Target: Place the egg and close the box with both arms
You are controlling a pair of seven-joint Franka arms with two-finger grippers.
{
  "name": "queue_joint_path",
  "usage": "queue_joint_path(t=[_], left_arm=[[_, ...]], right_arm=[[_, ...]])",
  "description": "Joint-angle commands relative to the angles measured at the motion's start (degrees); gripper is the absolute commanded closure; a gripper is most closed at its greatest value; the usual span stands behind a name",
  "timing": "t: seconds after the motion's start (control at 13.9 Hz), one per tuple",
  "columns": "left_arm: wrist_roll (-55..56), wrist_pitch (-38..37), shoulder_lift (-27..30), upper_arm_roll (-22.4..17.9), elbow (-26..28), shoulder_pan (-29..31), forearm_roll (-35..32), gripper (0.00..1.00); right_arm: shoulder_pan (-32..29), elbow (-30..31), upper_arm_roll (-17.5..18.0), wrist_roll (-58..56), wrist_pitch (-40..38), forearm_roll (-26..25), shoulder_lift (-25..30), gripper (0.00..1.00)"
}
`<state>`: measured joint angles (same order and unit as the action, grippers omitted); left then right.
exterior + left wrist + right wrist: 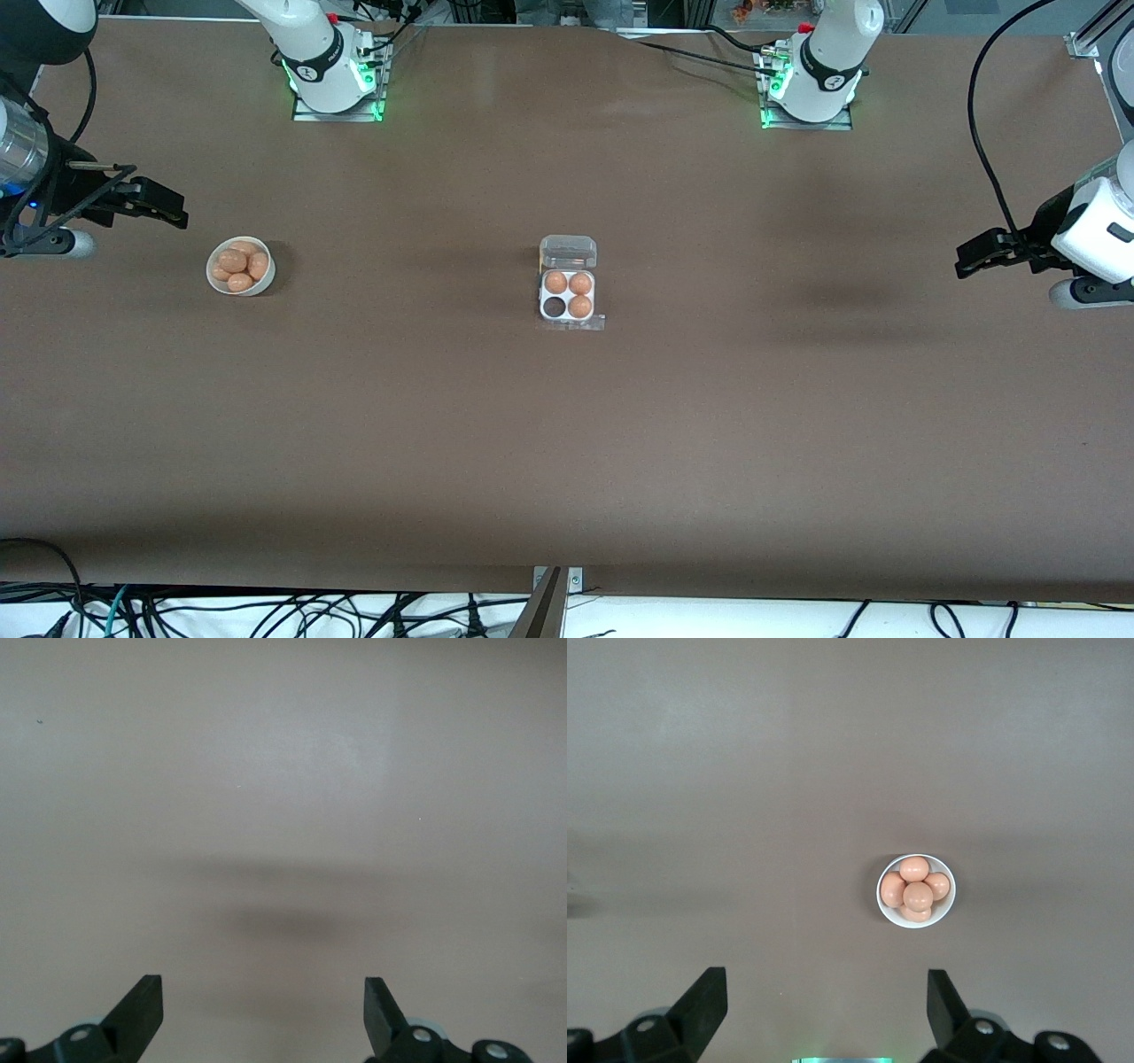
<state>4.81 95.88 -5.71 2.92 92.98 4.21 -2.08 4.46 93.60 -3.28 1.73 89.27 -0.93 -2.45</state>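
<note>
The box (567, 295) sits at the table's middle, its clear lid (568, 252) open and lying flat toward the robots' bases. Three orange-brown eggs (580, 307) fill three cells; the cell (555, 307) nearer the front camera on the right arm's side is empty. Several like eggs (237, 262) lie in a round white bowl (266, 285), which the right wrist view (943, 914) also shows. My right gripper (168, 209) (826, 992) is open and empty, over the table toward the right arm's end of the bowl. My left gripper (970, 257) (264, 997) is open and empty over bare table at the left arm's end.
A clear tab (586, 325) sticks out from the box's edge nearest the front camera. The arms' green-lit bases (337, 89) (808, 93) stand along the table's edge farthest from the front camera. Brown tabletop (567, 461) surrounds the box.
</note>
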Motion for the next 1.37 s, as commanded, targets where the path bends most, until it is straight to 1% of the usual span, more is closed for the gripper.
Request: queue_joint_path(t=[0.0,0.86,1.29], left_arm=[[-1.21,-0.61,-0.79,0.24,-2.11,0.53,0.41,0.00],[-1.21,-0.61,-0.79,0.16,-2.37,0.62,0.41,0.00],[-1.12,-0.52,-0.79,0.16,-2.46,1.68,0.33,0.00]], right_arm=[[-0.77,0.79,0.64,0.47,-0.68,0.66,0.96,0.00],[-0.77,0.79,0.64,0.38,-0.50,0.66,1.05,0.00],[-0.77,0.79,0.64,0.47,-0.59,0.66,1.05,0.00]])
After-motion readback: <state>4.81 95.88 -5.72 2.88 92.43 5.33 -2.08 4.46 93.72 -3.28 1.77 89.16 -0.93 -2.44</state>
